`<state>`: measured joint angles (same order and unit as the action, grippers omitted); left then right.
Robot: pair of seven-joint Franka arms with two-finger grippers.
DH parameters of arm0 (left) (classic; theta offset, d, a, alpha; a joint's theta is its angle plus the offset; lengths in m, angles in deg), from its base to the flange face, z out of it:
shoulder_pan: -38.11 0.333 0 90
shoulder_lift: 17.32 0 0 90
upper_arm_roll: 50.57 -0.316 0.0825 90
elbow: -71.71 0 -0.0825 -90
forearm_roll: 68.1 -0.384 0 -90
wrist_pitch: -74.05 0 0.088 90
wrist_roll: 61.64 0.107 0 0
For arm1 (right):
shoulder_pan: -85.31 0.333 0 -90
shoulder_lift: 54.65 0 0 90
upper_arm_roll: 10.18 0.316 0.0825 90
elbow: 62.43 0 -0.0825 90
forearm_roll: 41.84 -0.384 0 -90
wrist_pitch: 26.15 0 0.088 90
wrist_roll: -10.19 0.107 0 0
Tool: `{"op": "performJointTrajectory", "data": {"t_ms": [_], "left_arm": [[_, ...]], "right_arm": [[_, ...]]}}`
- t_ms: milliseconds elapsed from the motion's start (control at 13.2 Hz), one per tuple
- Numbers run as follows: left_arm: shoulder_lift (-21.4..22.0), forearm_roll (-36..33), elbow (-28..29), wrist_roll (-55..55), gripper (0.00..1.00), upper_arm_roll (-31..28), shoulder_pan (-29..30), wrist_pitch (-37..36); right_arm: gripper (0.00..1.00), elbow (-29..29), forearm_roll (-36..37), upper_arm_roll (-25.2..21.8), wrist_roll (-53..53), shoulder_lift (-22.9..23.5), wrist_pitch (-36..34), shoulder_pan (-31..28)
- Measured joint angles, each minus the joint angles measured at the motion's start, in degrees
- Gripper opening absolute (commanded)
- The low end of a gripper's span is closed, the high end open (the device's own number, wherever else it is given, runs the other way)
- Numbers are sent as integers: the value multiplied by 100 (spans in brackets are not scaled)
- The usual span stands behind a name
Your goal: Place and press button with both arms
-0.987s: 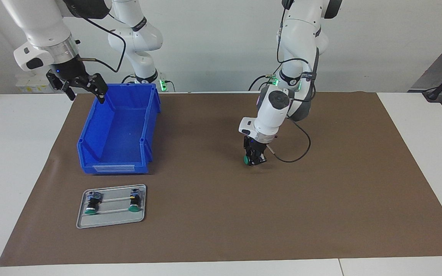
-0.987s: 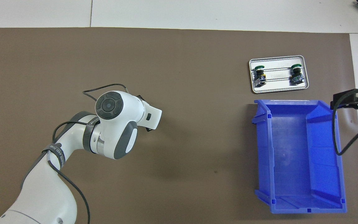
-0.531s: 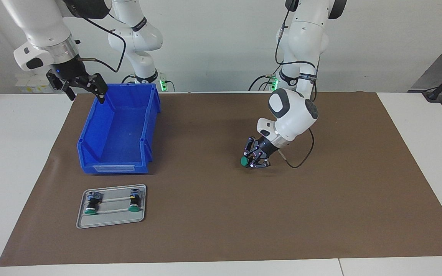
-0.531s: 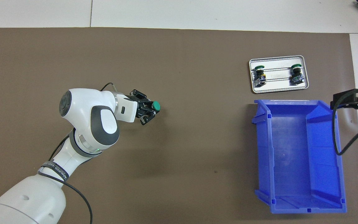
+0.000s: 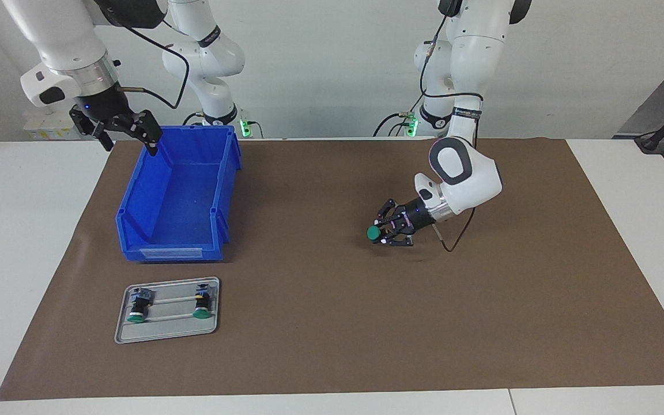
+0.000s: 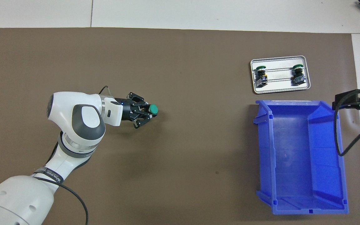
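Showing the button (image 5: 373, 233), small, light and rigid, clamped by its black body in the left tool (image 5: 391, 230) above mid-bench; the right tool (image 5: 126, 128), fingers apart, waits over the bin (image 5: 177, 199).

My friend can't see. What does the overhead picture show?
The left gripper holds a green-capped button sideways over the brown mat. Two more buttons lie on a grey tray beside a blue bin, where the open right gripper waits.
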<state>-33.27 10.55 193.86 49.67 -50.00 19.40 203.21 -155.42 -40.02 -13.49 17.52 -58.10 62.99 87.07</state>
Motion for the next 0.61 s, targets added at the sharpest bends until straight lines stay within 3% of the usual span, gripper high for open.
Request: {"op": "performJointTrajectory", "data": {"t_ms": [607], "left_arm": [[337, 1205, 1035, 1914, 17, 2, 144, -1017]], "right_arm": [[100, 0, 0, 0, 0, 0, 0, 0]]}}
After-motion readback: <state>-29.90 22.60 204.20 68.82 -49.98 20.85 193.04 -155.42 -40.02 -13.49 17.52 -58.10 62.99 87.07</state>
